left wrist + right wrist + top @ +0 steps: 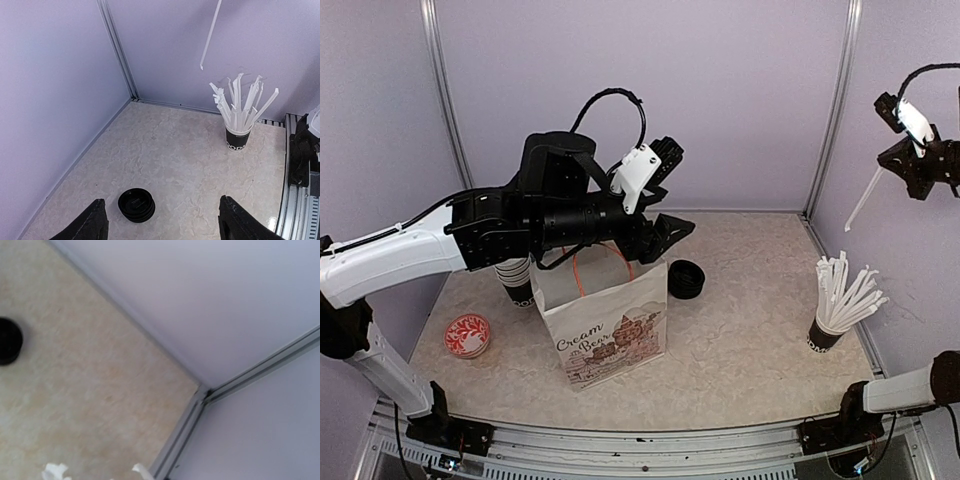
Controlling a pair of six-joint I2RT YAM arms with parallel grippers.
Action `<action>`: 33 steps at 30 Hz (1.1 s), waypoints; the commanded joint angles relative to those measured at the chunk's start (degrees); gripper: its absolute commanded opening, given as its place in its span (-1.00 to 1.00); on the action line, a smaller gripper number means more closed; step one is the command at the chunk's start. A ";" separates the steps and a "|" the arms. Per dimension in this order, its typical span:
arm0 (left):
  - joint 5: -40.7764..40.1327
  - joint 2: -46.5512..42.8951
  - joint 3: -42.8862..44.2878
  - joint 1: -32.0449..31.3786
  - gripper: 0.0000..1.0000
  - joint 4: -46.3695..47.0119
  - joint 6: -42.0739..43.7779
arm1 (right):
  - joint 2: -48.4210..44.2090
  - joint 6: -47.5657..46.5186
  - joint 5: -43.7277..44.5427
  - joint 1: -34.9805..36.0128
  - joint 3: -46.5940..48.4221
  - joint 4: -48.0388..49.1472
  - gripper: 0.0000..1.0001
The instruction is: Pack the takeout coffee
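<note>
Left gripper [670, 192] hangs wide open and empty above the white paper "Cream Bear" bag [610, 325]. Right gripper [892, 160], raised high, pinches a white straw [865, 200]. Coffee cups are partly hidden in the top view and the bag's inside is unseen; black lid stack [686, 279] sits just right of the bag.

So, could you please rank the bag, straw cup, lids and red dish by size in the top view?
1. bag
2. straw cup
3. red dish and lids: too alike to rank.
</note>
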 commanded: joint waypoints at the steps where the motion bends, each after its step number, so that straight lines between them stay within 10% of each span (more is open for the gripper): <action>1: -0.75 0.39 2.37 0.71 0.47 -0.21 0.72 | 0.08 -0.87 -3.74 -0.67 4.53 -0.65 -1.00; 10: -11.76 -3.15 3.70 3.22 0.48 -0.28 0.27 | 4.50 -1.93 -35.32 -0.69 5.16 3.37 -1.00; 17: -18.71 -9.35 -1.61 5.88 0.49 2.55 -3.53 | 7.21 16.22 -55.05 1.04 0.53 26.24 -1.00; 33: -25.37 -18.60 -8.53 8.56 0.50 -1.59 -6.92 | 21.26 26.99 -49.01 33.55 -1.28 44.28 -1.00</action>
